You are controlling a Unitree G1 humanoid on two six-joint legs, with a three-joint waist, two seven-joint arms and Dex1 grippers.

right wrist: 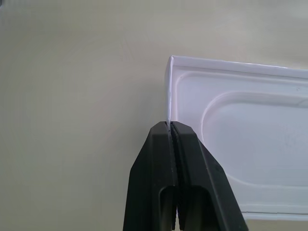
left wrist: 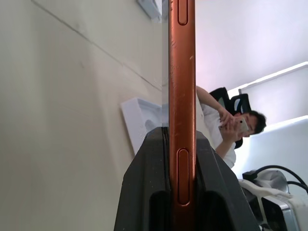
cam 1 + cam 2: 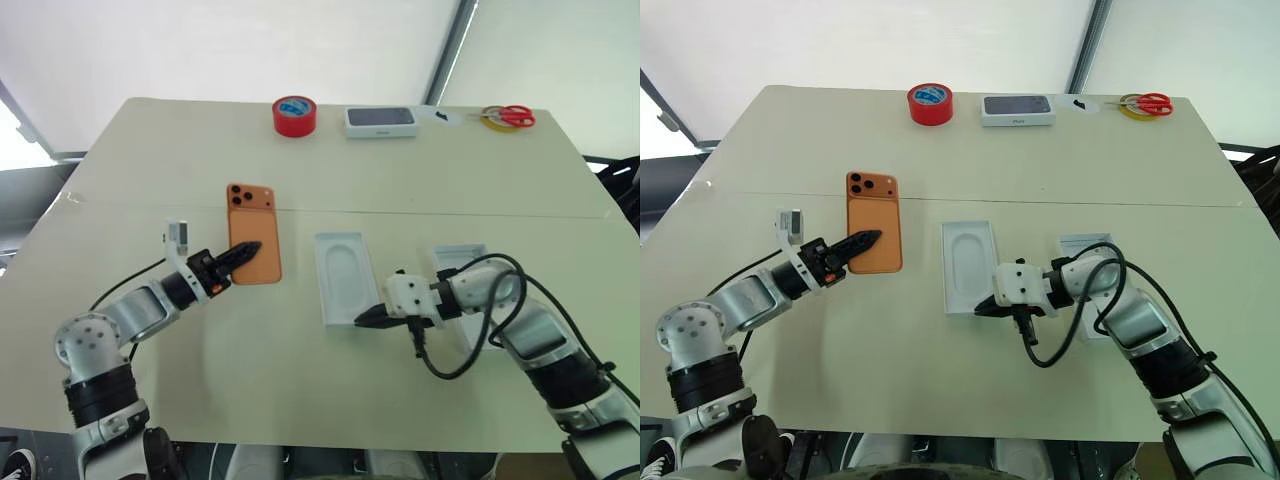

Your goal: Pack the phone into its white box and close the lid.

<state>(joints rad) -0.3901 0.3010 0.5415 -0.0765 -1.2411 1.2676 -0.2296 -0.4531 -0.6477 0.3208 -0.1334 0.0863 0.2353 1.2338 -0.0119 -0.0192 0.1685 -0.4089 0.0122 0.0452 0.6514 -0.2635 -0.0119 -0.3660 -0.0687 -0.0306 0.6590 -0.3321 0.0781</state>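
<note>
The phone (image 3: pixel 255 225), orange with its camera block facing up, is held flat just over the table at centre left. My left gripper (image 3: pixel 243 252) is shut on its near long edge. In the left wrist view that edge (image 2: pixel 182 72) runs up between the fingers (image 2: pixel 144 192). The open white box (image 3: pixel 345 270) with an oval recess lies at the centre. My right gripper (image 3: pixel 362 319) is shut on its near corner wall (image 1: pixel 169 86). A white cardboard piece (image 3: pixel 458 253) lies under my right forearm. I cannot tell whether it is the lid.
At the table's far edge stand a red tape roll (image 3: pixel 294 115), a white box with a dark top (image 3: pixel 381 121) and red-handled scissors (image 3: pixel 512 116). A seam (image 3: pixel 450 212) crosses the table's width. A seated person (image 2: pixel 226 125) shows beyond the table.
</note>
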